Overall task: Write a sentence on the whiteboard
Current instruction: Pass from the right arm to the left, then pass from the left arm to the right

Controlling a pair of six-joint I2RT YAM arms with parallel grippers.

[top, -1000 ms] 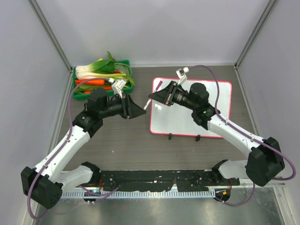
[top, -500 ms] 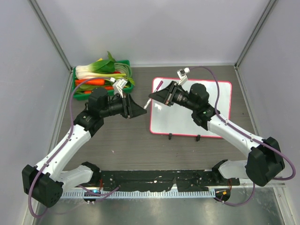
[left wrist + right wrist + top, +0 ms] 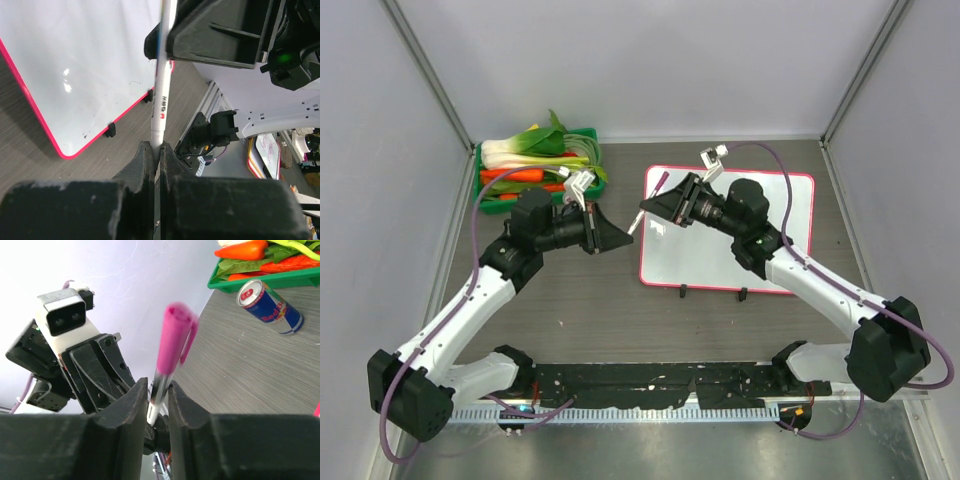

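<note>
The whiteboard (image 3: 770,250) lies flat at the right, glossy white with a pink-red frame and two black feet at its near edge. I see no sentence on it. A marker (image 3: 645,205) with a white barrel and a pink cap (image 3: 172,340) hangs in the air over the board's left edge, held from its lower end. My left gripper (image 3: 622,236) is shut on the white barrel's end (image 3: 161,100). My right gripper (image 3: 655,208) is opening around the barrel just below the cap. The board also shows in the left wrist view (image 3: 75,65).
A green crate (image 3: 485,165) of leafy greens and carrots stands at the back left. A Red Bull can (image 3: 270,307) stands on the table beside the crate (image 3: 260,280). Grey walls close in the table on three sides.
Almost nothing has moved. The right wrist has edged slightly to the right and the left gripper has closed. The left now holds the marker and the right is letting go.
</note>
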